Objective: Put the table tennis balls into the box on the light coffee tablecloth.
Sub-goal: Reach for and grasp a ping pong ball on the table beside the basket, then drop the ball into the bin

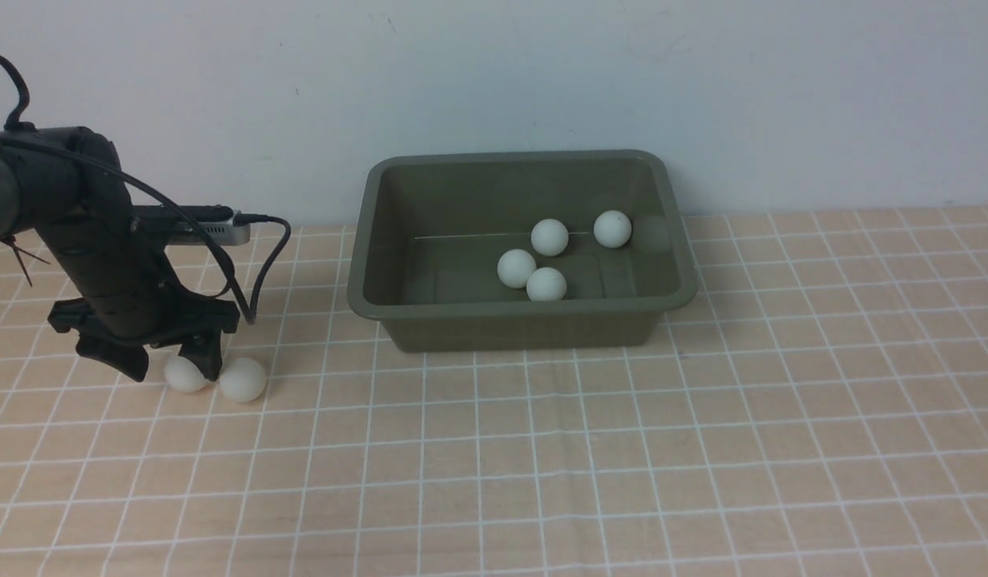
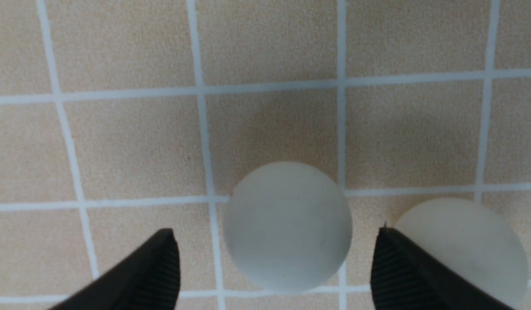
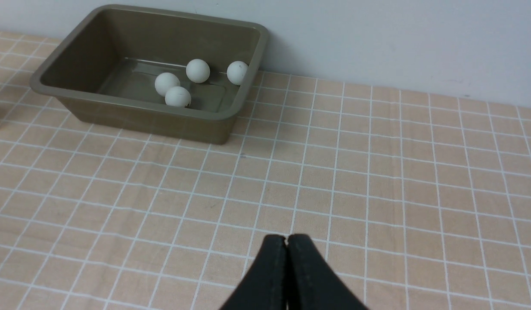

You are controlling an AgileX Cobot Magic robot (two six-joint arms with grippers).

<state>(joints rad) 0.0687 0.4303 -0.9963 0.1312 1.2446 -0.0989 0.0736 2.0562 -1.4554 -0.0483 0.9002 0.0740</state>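
The olive-green box stands at the back of the light coffee tablecloth and holds several white table tennis balls. Two more balls lie on the cloth at the left: one sits between the fingers of my left gripper, the other just outside its right finger. In the left wrist view the gripper is open, with gaps between both fingers and the ball; the second ball is partly hidden behind one finger. My right gripper is shut and empty, above bare cloth.
A pale wall runs close behind the box. The right wrist view shows the box far off at its upper left, with the balls inside. My right arm does not show in the front view.
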